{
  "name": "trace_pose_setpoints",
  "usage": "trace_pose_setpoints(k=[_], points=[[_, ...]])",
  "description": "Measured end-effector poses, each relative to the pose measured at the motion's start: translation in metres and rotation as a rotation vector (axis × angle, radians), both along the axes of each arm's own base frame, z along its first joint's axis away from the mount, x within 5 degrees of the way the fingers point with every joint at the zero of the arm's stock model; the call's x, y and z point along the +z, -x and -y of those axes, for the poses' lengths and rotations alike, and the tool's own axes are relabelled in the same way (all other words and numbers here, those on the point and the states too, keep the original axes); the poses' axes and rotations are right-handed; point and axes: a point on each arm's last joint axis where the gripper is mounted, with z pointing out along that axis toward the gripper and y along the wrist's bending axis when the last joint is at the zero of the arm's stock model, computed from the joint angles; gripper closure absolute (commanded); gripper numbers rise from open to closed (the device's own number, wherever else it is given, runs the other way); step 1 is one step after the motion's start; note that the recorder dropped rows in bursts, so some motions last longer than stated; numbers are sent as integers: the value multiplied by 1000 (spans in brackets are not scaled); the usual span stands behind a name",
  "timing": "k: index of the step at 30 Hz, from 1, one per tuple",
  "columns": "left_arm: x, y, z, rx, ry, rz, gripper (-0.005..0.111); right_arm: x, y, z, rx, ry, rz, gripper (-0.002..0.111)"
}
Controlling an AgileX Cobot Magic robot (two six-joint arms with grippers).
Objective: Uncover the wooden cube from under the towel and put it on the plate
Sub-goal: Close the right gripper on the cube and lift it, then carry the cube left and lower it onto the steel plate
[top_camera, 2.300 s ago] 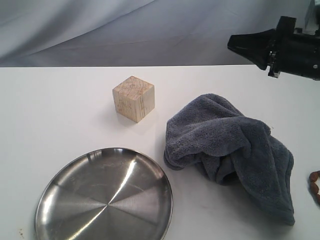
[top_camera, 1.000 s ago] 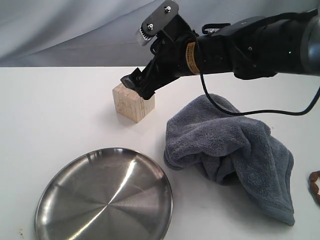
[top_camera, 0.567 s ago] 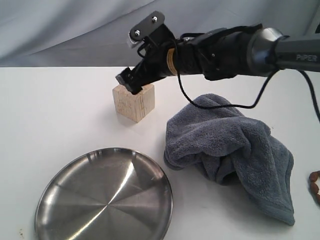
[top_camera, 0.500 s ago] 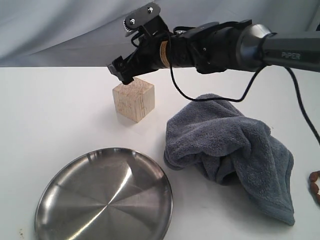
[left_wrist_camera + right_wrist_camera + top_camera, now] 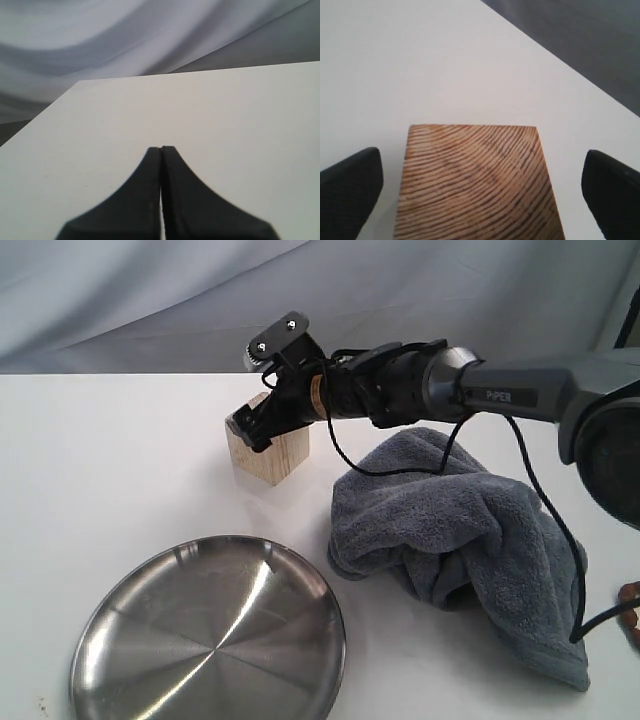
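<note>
Plate [image 5: 205, 632], lower left foreground, carries nothing; towel [image 5: 470, 540], right of centre, lies heaped on the table [image 5: 90, 460] clear of the cube, so the uncovering step reads as done. Wooden cube [image 5: 262, 455], upper centre-left, stands bare beyond the plate's far rim and apart from it, unmoved over the last seconds. Right gripper [image 5: 252, 430]: at the upper right edge two seconds ago, it has since reached across above the towel, paused over the cube's top, and now sits lower, down onto it. In the right wrist view its fingers [image 5: 350, 185] stand wide, one on each side of the grain-marked face, table showing in both gaps, nothing gripped. The grasp appears imminent. Left gripper [image 5: 161, 190], tips pressed together, hangs over bare table
</note>
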Motion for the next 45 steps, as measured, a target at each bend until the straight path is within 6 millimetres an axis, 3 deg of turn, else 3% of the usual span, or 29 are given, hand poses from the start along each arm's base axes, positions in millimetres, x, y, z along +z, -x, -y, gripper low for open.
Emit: trace_pose_setpoints(k=[7, 11, 13, 19, 21, 27, 30, 37, 45], points=[[0, 0, 0, 0, 0, 0, 105, -16, 1, -1, 20, 15, -28, 4], [0, 0, 0, 0, 0, 0, 105, -25, 1, -2, 27, 19, -46, 13], [0, 0, 0, 0, 0, 0, 105, -26, 1, -2, 26, 21, -47, 28], [0, 0, 0, 0, 0, 0, 105, -26, 0, 0, 17, 22, -46, 94], [0, 0, 0, 0, 0, 0, 105, -26, 0, 0, 17, 22, -46, 108], [0, 0, 0, 0, 0, 0, 105, -18, 6, -4, 74, -13, -68, 108], [0, 0, 0, 0, 0, 0, 105, 4, 16, -10, 170, -79, -97, 108], [0, 0, 0, 0, 0, 0, 105, 75, 55, -20, 523, -239, -131, 108], [0, 0, 0, 0, 0, 0, 105, 103, 92, -18, 855, -318, -212, 108]])
